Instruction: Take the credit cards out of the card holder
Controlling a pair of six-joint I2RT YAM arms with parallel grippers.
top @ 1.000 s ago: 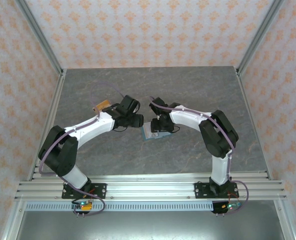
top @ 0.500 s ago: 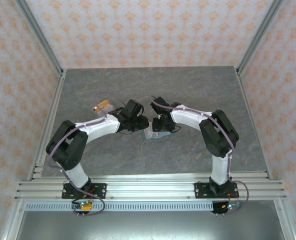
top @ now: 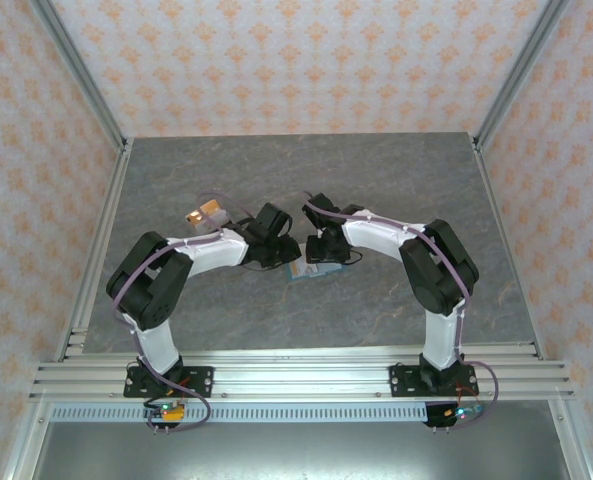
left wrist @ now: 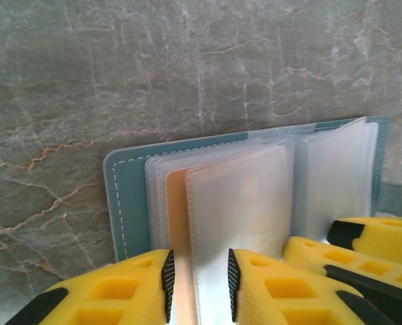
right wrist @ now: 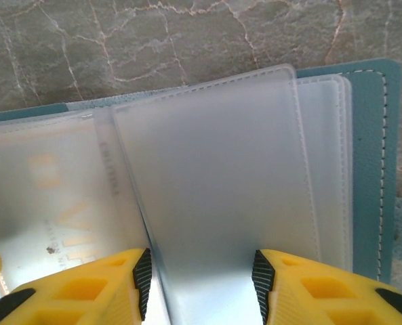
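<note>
Patterned orange-and-cream walls (top: 296, 60) close in the cell on three sides, with bare metal posts (top: 81, 75) in the back corners; a grey veined table (top: 396, 180) fills the floor of it, and a slotted metal rail (top: 296, 375) runs along the near edge where both arms are bolted.

At the left of the table's middle, an orange-tan card (top: 204, 211) lies flat on the stone just behind the left forearm, apart from everything else; beside it to the right, the left gripper (left wrist: 199, 284) reaches to the teal card holder (top: 298, 270), which lies open near the centre of the table with its frosted sleeves (left wrist: 241, 203) fanned up; an orange card (left wrist: 177, 223) sits tucked in one sleeve; the jaws stand partly apart astride that sleeve's edge, and whether they pinch it I cannot tell.

On the holder's right half, the right gripper (right wrist: 201, 284) is partly closed, its pads still apart over a frosted sleeve; the sleeve to the left of it holds a pale card (right wrist: 51, 203) with faint orange print.
</note>
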